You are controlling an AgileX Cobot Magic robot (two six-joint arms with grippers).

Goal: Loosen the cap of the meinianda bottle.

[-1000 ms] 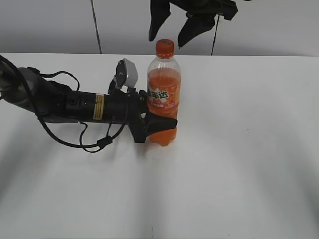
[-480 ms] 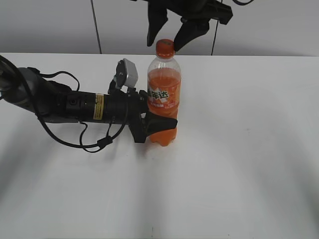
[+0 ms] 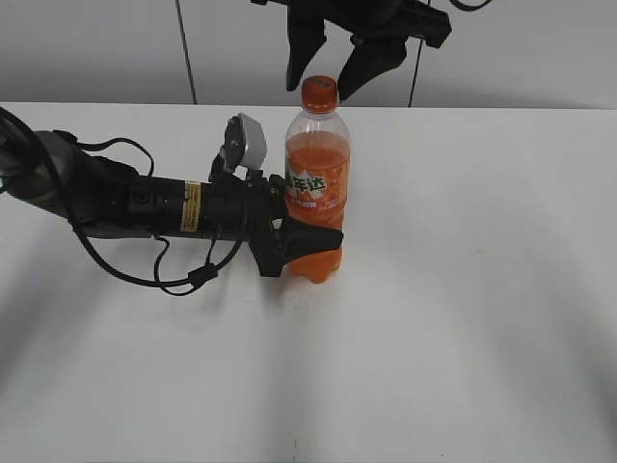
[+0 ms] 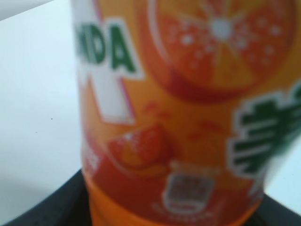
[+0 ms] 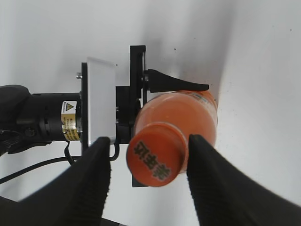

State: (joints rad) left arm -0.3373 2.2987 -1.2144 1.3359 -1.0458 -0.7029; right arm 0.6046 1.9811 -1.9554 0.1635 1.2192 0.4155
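The meinianda bottle [image 3: 315, 183] stands upright on the white table, full of orange soda, with an orange label. My left gripper [image 3: 307, 234] lies low along the table and is shut on the bottle's lower body; the left wrist view is filled by the blurred label [image 4: 188, 108]. The orange cap [image 3: 319, 94] is on the bottle's neck. My right gripper [image 3: 328, 75] hangs above, open, one black finger on each side of the cap with a gap. The right wrist view looks down on the cap [image 5: 157, 160] between the two fingers [image 5: 148, 162].
The white table [image 3: 463, 289] runs all round the bottle. The left arm's black body and loose cables [image 3: 145, 207] lie across the table's left half. A grey wall with a dark seam [image 3: 185, 48] stands behind.
My right gripper has barely moved; its open fingers still sit level with the cap, one on each side. The bottle and left arm have not moved.
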